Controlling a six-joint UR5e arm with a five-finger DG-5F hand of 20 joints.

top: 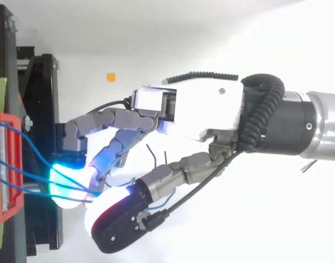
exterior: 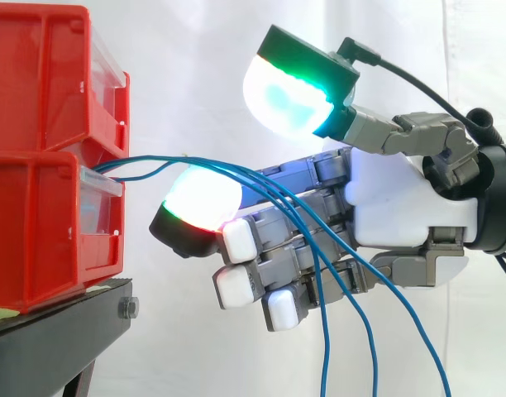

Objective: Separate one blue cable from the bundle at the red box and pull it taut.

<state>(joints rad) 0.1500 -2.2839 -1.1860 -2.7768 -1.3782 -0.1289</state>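
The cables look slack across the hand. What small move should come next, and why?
Probably lower the thumb pad toward the extended finger's pad to pinch one of the blue cables. The hand is open, thumb high above that pad, and the cables drape slack from the red bin across the fingers, none gripped.

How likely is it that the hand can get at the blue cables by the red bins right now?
Probably yes: the blue cables lie right across the open hand, with nothing in between.

Pretty cramped: red bins (exterior: 46, 165) block the left, blue cables (exterior: 325, 356) hang across centre and lower right, open room only upper-middle and bottom-middle.
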